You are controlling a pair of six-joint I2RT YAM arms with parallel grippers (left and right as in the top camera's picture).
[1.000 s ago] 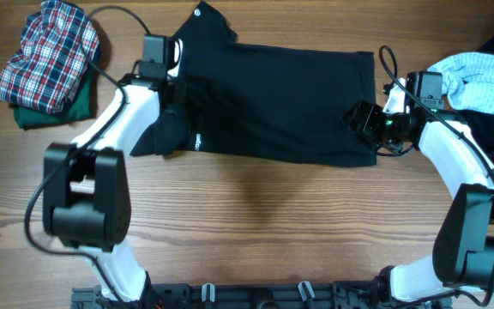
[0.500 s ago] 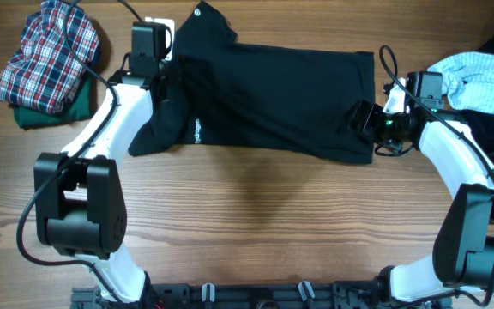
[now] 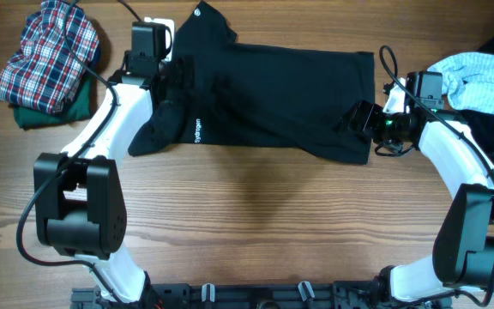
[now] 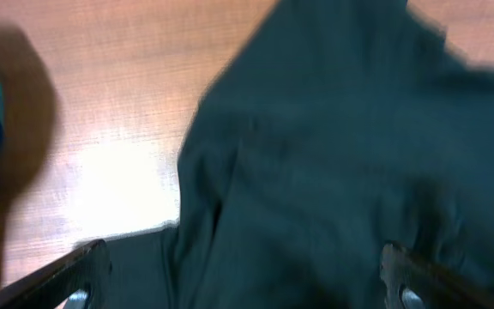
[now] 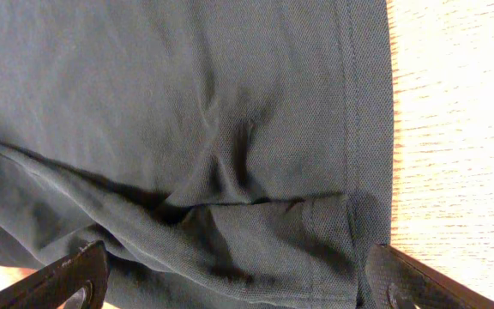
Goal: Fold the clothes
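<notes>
The black shirt (image 3: 281, 94) lies rumpled mid-table (image 3: 256, 223), its left sleeve folded in. The left gripper (image 4: 243, 270) has just let go and stands wide. The right gripper (image 5: 230, 279) gapes over the hem.

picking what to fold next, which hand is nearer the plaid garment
Left. The left hand hovers over the black T-shirt at its sleeve end, just right of the plaid garment. The right hand is at the shirt's opposite hem, far from it.

Blur is smearing the black T-shirt (image 4: 333, 163) in the left wrist view. The plaid garment (image 3: 45, 51) is hiding most of the green garment (image 3: 54, 116); the white print (image 3: 198, 131) is showing too small to read.
</notes>
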